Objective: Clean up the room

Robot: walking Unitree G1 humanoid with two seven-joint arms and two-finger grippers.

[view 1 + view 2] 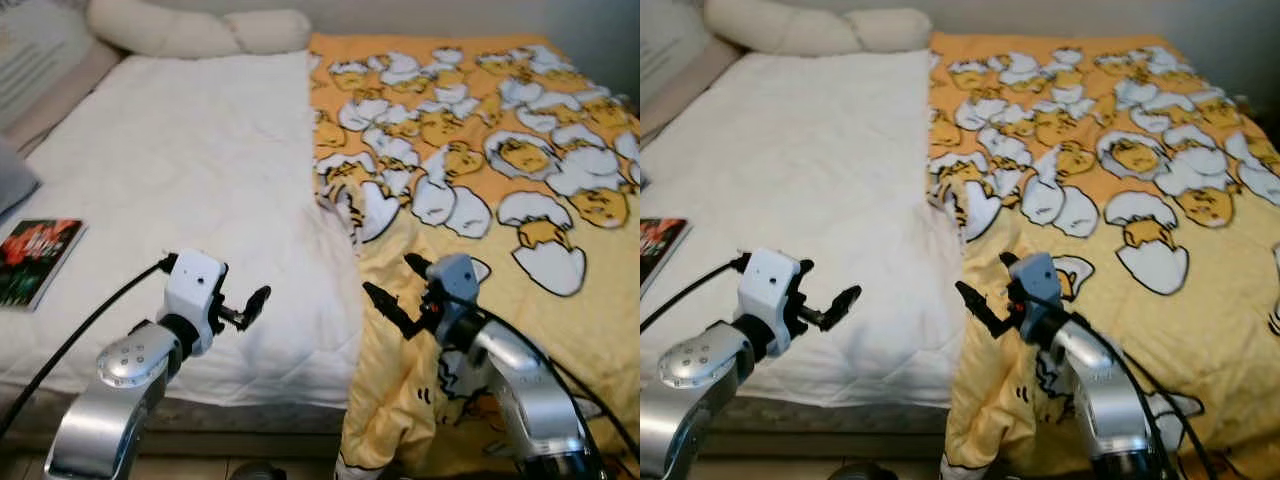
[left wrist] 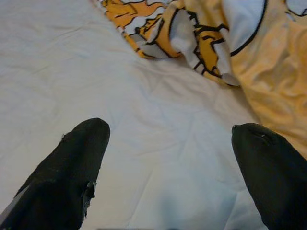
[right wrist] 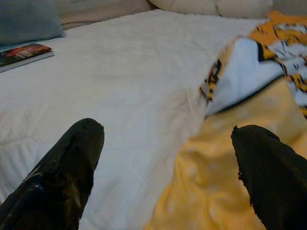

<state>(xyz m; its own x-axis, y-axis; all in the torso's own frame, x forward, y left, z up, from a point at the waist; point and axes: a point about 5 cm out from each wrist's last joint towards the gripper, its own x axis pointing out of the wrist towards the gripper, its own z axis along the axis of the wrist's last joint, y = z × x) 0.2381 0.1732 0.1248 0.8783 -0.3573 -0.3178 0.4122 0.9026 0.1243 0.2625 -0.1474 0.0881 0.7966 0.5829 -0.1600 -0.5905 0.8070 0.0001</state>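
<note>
L gripper (image 1: 250, 305) & R gripper (image 1: 395, 290) both spread wide, empty, over bed (image 1: 200, 180).

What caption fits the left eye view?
Both grippers, left and right, open above a bed half covered by a yellow blanket.

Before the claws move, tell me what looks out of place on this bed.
The yellow blanket covers just the bed's right half, its edge bunched and hanging off the foot, leaving the white mattress pad bare. A book lies near the left edge. Both the left claw and right claw are open.
</note>
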